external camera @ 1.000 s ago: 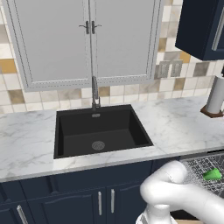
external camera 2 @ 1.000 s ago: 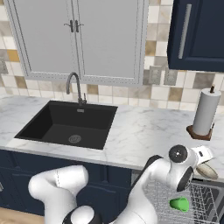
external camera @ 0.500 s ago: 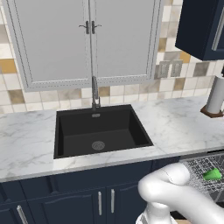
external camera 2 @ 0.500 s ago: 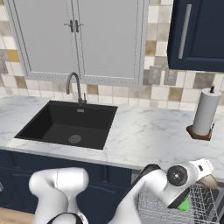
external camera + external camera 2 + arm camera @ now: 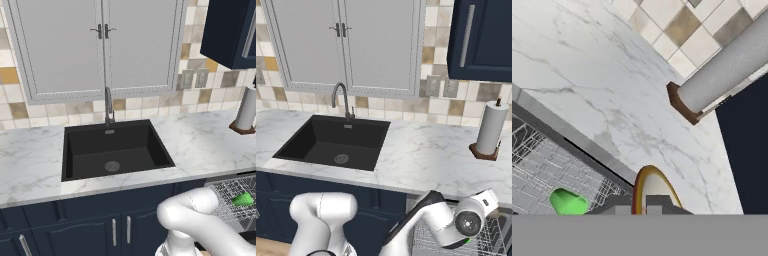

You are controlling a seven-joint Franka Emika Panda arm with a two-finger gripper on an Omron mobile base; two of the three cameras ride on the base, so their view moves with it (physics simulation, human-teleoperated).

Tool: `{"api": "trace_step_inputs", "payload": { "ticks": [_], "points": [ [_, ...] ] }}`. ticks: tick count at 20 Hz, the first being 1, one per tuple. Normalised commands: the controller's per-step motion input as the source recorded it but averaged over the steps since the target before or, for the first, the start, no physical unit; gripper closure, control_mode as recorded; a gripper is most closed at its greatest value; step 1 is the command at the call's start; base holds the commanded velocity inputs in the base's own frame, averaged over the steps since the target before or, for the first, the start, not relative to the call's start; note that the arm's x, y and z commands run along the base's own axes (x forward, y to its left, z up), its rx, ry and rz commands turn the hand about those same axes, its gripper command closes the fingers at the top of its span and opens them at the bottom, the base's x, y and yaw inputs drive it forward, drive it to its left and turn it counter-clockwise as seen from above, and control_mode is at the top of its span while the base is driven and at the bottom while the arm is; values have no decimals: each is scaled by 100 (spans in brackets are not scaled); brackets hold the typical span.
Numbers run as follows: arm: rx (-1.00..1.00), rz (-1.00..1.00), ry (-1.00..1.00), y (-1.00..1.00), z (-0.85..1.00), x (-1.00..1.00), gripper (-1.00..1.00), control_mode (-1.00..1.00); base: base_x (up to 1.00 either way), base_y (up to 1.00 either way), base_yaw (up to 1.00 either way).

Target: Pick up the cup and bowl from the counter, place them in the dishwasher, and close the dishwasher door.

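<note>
The green cup [image 5: 242, 200] lies on its side in the dishwasher's pulled-out wire rack [image 5: 224, 194], and the hand view shows the cup [image 5: 568, 202] in the rack [image 5: 542, 170] too. My gripper [image 5: 641, 205] is shut on the bowl [image 5: 657, 184], a cream bowl seen edge-on with a darker rim. It is held above the rack's corner, beside the counter [image 5: 612, 100] edge. In the right base view my wrist [image 5: 468, 222] hangs low over the rack [image 5: 491, 242]. The dishwasher door is out of view.
A paper-towel roll [image 5: 491, 130] on a wooden base stands at the counter's back right. The black sink [image 5: 115, 150] with its tap lies to the left. Navy cabinets run below the counter [image 5: 426, 160], and a navy wall cabinet [image 5: 481, 40] hangs above the roll.
My wrist has dropped lower and swung right over the rack, carrying the bowl. The cup has stayed in the rack.
</note>
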Motion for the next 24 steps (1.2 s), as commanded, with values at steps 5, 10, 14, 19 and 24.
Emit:
{"api": "trace_step_inputs", "payload": {
  "ticks": [5, 10, 14, 19, 24],
  "points": [
    [0, 21, 0, 1, -26, -19, 100, -100, 0, 0, 0],
    [0, 16, 0, 8, -45, -16, 100, -100, 0, 0, 0],
    [-1, 14, 0, 13, -44, -9, 100, -100, 0, 0, 0],
    [-3, 11, 0, 2, -29, 0, 100, -100, 0, 0, 0],
    [-4, 11, 0, 0, -22, 0, 100, -100, 0, 0, 0]
  ]
}}
